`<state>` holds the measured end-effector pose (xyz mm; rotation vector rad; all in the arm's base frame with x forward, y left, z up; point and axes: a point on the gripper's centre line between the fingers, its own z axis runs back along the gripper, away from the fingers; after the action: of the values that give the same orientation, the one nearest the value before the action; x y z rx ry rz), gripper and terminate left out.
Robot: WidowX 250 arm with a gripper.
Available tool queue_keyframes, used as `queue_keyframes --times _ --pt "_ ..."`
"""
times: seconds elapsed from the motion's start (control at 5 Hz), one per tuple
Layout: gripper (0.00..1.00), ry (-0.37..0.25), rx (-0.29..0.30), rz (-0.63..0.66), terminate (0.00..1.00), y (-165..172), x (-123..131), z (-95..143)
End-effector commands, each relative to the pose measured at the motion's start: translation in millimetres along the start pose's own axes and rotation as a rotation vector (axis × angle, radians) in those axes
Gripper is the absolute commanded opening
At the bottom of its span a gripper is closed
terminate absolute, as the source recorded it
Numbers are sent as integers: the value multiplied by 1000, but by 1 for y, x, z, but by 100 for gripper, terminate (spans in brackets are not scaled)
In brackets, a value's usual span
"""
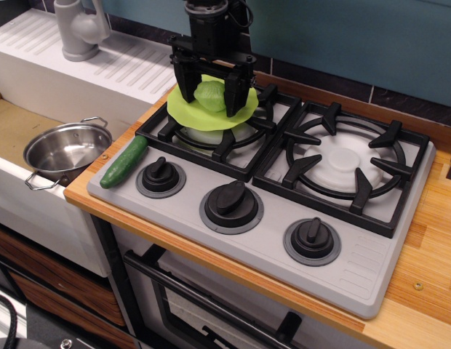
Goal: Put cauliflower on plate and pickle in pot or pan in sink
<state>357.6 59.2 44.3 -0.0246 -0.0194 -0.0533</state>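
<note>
The light green cauliflower (209, 95) sits on the lime-green plate (180, 110), which lies on the stove's back left burner. My gripper (211, 93) hangs straight over the plate with its fingers (186, 86) spread on either side of the cauliflower; a small gap shows, so it is open. The dark green pickle (124, 161) lies on the stove's left edge, beside the left knob. The steel pot (65, 149) stands empty in the sink (9, 129), just left of the pickle.
The grey stove (371, 269) has three black knobs (231, 203) along its front and a bare right burner (345, 161). A grey tap (78, 29) stands on the ribbed draining board (131, 69). The wooden counter (433, 240) runs to the right.
</note>
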Motion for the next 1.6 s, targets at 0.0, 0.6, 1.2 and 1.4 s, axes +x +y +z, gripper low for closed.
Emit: queue_keyframes --times 0.0,0.6,1.2,1.4 --pt "100 -44 30 1 0 -10 0 63" --pt "100 22 51 -22 0 -8 -3 107" --pt "100 22 51 -22 0 -8 -3 107" --pt "100 -44 19 0 0 4 -23 108"
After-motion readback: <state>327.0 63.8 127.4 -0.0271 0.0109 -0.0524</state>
